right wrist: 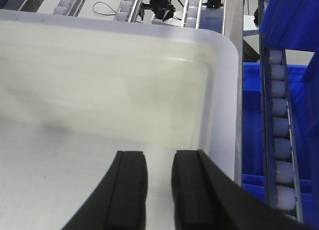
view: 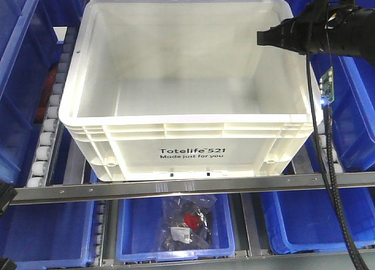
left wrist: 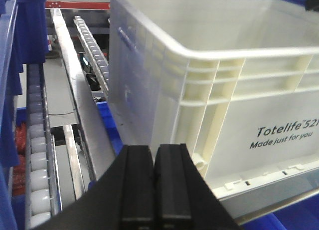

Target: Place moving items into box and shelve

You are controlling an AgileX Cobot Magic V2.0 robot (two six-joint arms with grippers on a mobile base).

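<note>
At the top right of the front view, my right end effector (right wrist: 159, 190), narrowly open and empty, hangs over the box (view: 193, 135).

The right arm (view: 328, 30) is matte black, trailing black cables and a small green circuit board (view: 326, 85). Both grippers have flat black ribbed fingers (left wrist: 172, 190).

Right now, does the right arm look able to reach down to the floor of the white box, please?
Probably yes: the right gripper is over the open box and nothing shows between it and the bare floor.
</note>
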